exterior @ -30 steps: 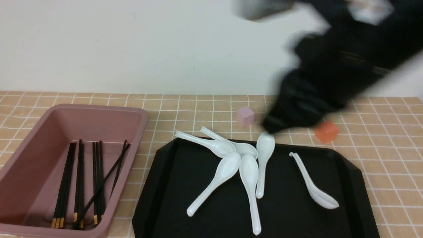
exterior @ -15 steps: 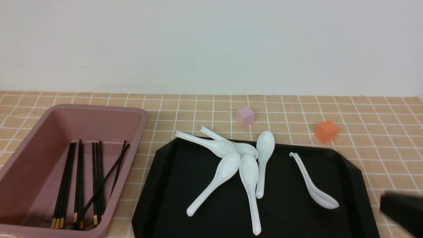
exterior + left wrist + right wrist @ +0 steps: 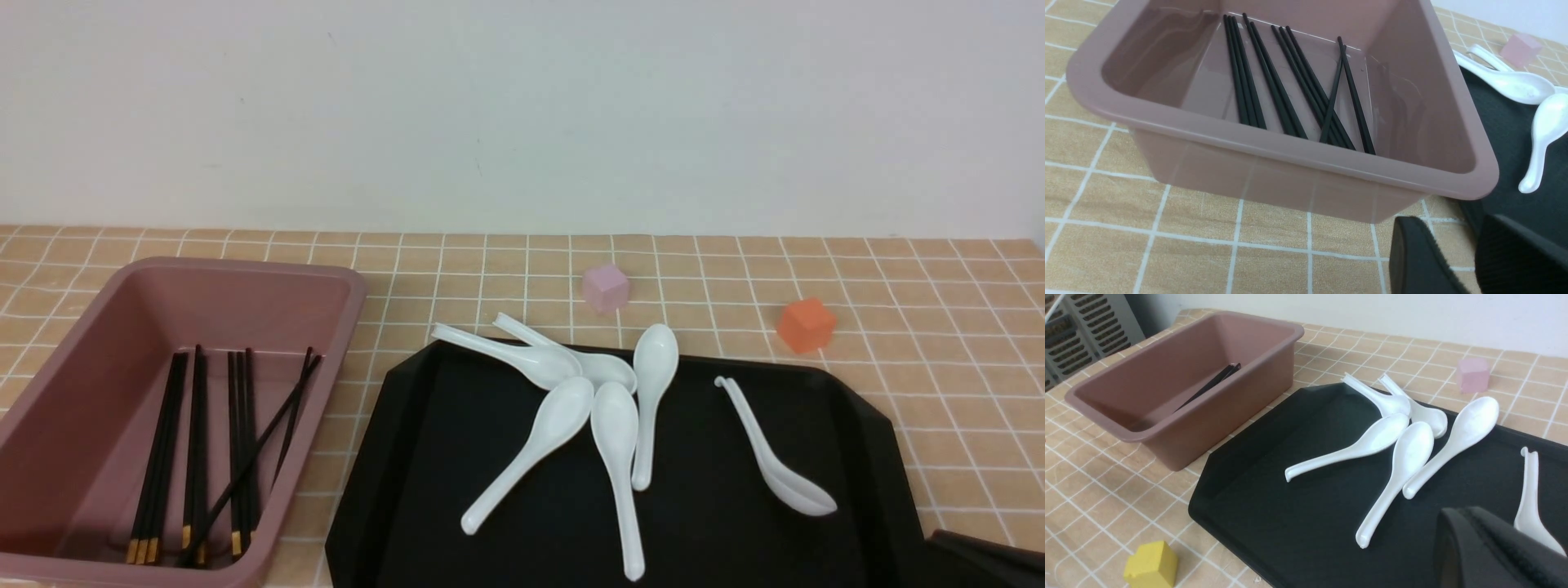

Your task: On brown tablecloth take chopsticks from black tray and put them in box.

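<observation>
Several black chopsticks point(image 3: 204, 457) with gold bands lie inside the pink-brown box point(image 3: 98, 282) at the left of the brown tablecloth point(image 3: 939, 343); they also show in the left wrist view point(image 3: 1290, 90). The black tray point(image 3: 718, 539) holds only white spoons point(image 3: 612, 425); I see no chopsticks on it. My left gripper point(image 3: 1453, 245) is open and empty, low over the cloth by the box's near corner point(image 3: 1453, 179). My right gripper point(image 3: 1468, 522) is shut and empty over the tray's near right part point(image 3: 1310, 522). In the front view only a dark piece of it point(image 3: 984, 559) shows.
A pink cube point(image 3: 606, 287) and an orange cube point(image 3: 807, 324) sit on the cloth behind the tray. A yellow block point(image 3: 1152, 565) lies on the cloth near the tray's front left corner. A grey slatted panel point(image 3: 1081, 330) stands past the box.
My right arm has swung from above the tray's far side down to the near right corner, almost out of the front view. Box, chopsticks and spoons have not moved.
</observation>
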You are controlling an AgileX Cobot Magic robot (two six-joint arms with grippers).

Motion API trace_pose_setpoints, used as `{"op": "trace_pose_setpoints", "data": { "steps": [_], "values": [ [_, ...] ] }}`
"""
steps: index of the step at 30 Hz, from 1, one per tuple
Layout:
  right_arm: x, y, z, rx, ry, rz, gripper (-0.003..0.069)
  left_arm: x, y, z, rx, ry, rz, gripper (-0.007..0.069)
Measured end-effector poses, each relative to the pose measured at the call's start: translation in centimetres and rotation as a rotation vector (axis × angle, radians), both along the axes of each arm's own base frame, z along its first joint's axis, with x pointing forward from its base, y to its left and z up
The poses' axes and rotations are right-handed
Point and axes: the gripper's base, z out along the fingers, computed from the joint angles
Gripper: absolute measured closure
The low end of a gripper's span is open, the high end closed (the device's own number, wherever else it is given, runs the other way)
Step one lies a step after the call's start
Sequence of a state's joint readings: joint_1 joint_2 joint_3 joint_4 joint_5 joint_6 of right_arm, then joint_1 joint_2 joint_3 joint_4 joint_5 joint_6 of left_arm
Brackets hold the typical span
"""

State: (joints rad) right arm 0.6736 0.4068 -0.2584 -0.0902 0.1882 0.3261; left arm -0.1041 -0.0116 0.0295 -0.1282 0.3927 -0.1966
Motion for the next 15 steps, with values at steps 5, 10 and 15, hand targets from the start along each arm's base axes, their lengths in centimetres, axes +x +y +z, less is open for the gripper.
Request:
{"op": "trace_pose_setpoints", "data": {
  "steps": [5, 10, 15],
  "values": [
    [0.0, 0.0, 0.0, 0.0, 0.0, 0.0, 0.0653, 0.0, 0.0, 0.0, 0.0, 0.0, 0.0, 0.0385],
    [0.0, 0.0, 0.01, 0.001, -0.001, 0.0, 0.065, 0.0, 0.0, 0.0, 0.0, 0.0, 0.0, 0.0385],
    [-0.03, -0.03, -0.08, -0.011, -0.011, 0.004, 0.0646, 0.0, 0.0, 0.0, 0.0, 0.0, 0.0, 0.0385]
  ]
}}
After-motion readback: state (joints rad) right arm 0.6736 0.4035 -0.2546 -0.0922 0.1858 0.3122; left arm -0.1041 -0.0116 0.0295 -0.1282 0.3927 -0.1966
